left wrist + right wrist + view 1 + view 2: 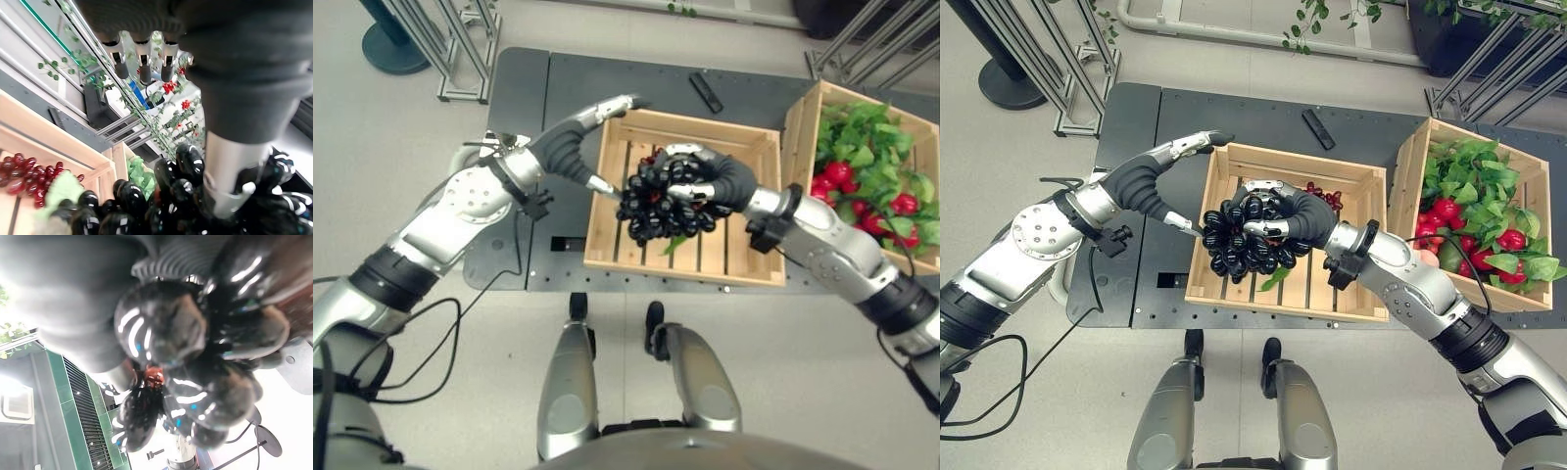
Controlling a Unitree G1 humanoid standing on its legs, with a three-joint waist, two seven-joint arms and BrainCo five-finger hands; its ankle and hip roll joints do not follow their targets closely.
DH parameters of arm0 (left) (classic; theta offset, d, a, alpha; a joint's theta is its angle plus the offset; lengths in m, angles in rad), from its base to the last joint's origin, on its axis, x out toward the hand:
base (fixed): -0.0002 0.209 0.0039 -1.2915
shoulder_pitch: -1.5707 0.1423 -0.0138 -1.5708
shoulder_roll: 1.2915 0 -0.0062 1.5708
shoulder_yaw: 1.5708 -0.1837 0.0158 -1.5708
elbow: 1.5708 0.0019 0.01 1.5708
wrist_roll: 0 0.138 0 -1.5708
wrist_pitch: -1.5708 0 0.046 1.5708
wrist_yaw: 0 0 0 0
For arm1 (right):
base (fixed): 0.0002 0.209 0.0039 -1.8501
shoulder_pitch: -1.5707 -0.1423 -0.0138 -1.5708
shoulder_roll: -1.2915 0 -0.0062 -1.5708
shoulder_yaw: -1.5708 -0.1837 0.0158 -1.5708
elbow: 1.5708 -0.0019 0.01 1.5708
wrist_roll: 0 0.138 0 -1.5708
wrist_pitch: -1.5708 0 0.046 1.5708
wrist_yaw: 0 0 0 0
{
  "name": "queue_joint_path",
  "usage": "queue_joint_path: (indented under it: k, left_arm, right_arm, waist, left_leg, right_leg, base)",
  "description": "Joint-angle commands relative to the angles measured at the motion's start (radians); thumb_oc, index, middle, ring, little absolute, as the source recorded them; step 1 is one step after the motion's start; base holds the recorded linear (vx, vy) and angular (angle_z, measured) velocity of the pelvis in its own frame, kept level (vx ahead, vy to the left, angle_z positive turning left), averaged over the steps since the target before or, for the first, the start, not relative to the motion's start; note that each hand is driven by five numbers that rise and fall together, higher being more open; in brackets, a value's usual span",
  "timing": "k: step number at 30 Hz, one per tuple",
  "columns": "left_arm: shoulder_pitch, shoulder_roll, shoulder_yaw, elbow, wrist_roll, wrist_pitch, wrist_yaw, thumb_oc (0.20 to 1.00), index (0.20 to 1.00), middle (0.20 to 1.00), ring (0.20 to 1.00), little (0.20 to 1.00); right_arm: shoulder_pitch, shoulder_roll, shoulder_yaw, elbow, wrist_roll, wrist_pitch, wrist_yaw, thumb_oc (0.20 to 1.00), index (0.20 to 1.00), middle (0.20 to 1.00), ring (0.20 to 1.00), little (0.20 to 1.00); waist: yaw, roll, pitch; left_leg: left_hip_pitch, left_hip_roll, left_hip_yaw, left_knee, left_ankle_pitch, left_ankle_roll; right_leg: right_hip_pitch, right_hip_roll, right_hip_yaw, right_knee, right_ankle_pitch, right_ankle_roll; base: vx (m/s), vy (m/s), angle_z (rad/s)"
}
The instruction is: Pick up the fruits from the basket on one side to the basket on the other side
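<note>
Curled fingers [1268, 227] of our right hand [1298, 217] clasp the black grape bunch [1244, 245] above the near crate [1371, 245], while our left hand [1151, 181], fingers straight, steadies its side.

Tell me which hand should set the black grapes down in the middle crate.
Right. The right hand is already curled round the black grapes, over the middle crate. The left hand is open at the crate's left wall, its thumb touching the bunch.

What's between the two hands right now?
The black grape bunch: right hand grips it, left hand has its thumb against it, over the middle crate, in both eye views.
</note>
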Motion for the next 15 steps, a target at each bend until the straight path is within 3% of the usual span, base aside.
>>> queue_joint_path:
  k: [1, 15]
  left_arm:
    - [-0.007, -0.023, 0.001, -0.032, -0.020, -0.042, 0.003, 1.000, 1.000, 1.000, 1.000, 1.000]
    - [-0.030, 0.053, -0.046, -0.058, -0.091, -0.034, -0.042, 1.000, 1.000, 1.000, 1.000, 1.000]
  right_arm:
    - [-0.104, 0.035, 0.042, -0.091, 0.063, -0.093, 0.009, 0.200, 0.200, 0.200, 0.200, 0.200]
    - [-0.224, -0.070, 0.059, -0.086, 0.043, -0.143, -0.017, 0.200, 0.200, 0.200, 0.200, 0.200]
  waist:
    - [-0.027, -0.013, -0.081]
    - [-0.027, -0.007, -0.089]
  left_leg:
    - [-0.005, 0.029, -0.040, 0.055, -0.069, -0.022]
    - [-0.015, 0.028, -0.039, 0.066, -0.073, -0.021]
  right_leg:
    - [0.005, -0.058, 0.021, -0.065, 0.057, 0.105]
    - [0.001, -0.061, 0.022, -0.064, 0.062, 0.107]
  base:
    - [0.00, 0.000, 0.00]
    - [0.00, 0.000, 0.00]
